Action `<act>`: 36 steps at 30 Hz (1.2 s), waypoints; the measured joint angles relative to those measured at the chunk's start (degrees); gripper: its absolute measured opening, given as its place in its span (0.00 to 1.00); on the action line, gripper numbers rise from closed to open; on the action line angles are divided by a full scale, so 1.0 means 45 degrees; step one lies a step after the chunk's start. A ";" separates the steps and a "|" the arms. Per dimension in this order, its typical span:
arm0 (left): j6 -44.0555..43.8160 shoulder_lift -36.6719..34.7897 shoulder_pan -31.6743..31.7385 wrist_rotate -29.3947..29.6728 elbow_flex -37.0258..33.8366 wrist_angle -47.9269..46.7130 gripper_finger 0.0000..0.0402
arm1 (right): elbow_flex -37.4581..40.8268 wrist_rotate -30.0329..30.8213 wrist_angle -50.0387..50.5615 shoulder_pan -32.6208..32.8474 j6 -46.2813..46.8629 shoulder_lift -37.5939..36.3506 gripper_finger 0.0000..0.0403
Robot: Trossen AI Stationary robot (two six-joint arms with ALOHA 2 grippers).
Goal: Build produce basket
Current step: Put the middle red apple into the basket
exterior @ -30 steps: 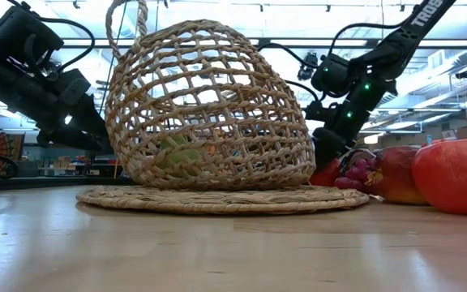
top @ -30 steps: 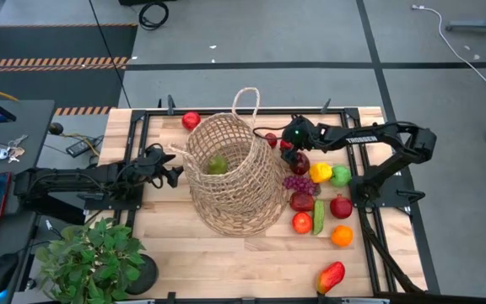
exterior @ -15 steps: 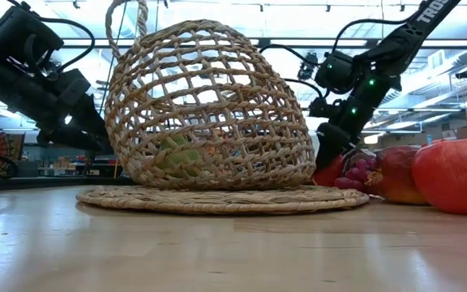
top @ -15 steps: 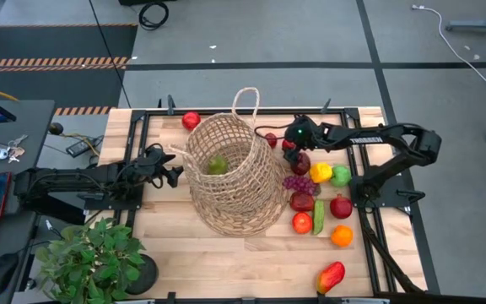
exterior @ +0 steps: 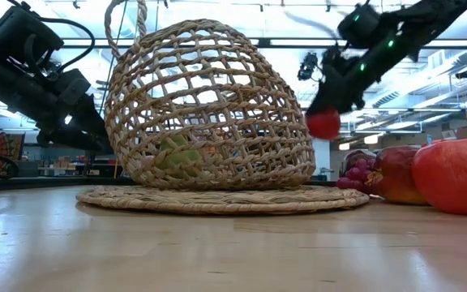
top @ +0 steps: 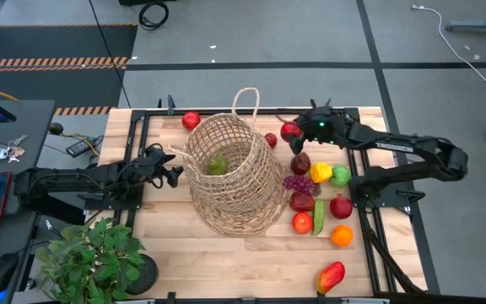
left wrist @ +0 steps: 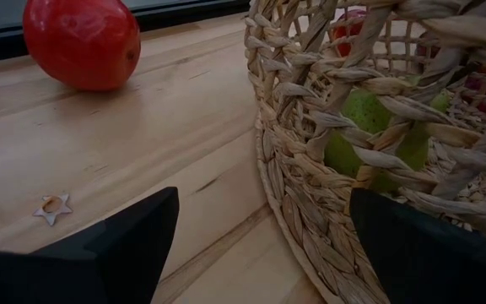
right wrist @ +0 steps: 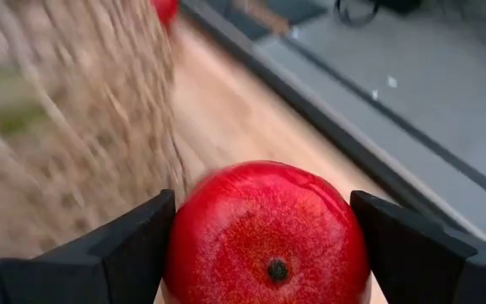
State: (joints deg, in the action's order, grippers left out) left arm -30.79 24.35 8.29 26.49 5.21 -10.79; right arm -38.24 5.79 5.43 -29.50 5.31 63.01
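Note:
The tan wicker basket (top: 230, 173) rests at the table's middle with a green fruit (top: 217, 165) inside. My right gripper (top: 294, 132) hovers by the basket's far right side, shut on a round red fruit (right wrist: 268, 228), which hangs about half the basket's height above the table (exterior: 324, 123). More produce lies to the right of the basket: grapes (top: 298, 181), a yellow pepper (top: 320, 172), red, green and orange pieces. My left gripper (top: 175, 174) stands open just left of the basket wall (left wrist: 327, 211). My right gripper pinches the red fruit between its two fingers (right wrist: 133, 245), one on each of its opposite sides (right wrist: 186, 241). The fingers come from the table's right, slanting a little downward. The fruit is lifted clear of the table, its dark dimple (right wrist: 277, 270) facing the wrist.
A red apple (top: 191, 120) lies at the far edge left of the basket, a small red piece (top: 270, 139) under my right gripper, a mango (top: 331, 276) at the near right. A potted plant (top: 91, 257) stands at the near left corner. Black rails frame the table.
My right gripper has risen from among the produce to about half the basket's height, tipping nearer to level. The red fruit has come up with it and now hangs clear of the table.

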 joint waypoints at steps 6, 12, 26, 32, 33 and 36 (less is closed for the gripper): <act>0.0000 0.0003 -0.0003 -0.0002 0.0000 0.0005 0.89 | -0.0006 -0.1836 -0.2243 0.0219 0.2072 -0.1645 0.86; 0.0000 0.0002 0.0002 -0.0002 0.0000 0.0000 0.89 | -0.0019 -0.3435 -0.4938 0.0316 0.4494 -0.2491 0.86; 0.0000 -0.0002 -0.0002 -0.0002 0.0000 0.0000 0.89 | -0.0024 -0.8033 -0.8131 0.1048 0.4836 -0.2571 0.86; 0.0000 0.0000 -0.0003 0.0000 0.0000 0.0000 0.89 | -0.0024 -0.7572 -0.8251 0.1485 0.4918 -0.2571 0.87; 0.0000 -0.0002 -0.0001 0.0000 0.0000 0.0000 0.89 | -0.0047 -0.7452 -0.8232 0.1569 0.4918 -0.2567 0.87; 0.0000 -0.0002 0.0002 -0.0002 0.0000 0.0000 0.89 | -0.0334 -0.7189 -0.8253 0.1864 0.4923 -0.2478 0.87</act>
State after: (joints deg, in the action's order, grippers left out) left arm -30.79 24.34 8.29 26.48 5.21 -10.79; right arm -39.74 -26.56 -31.70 -21.11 27.46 51.86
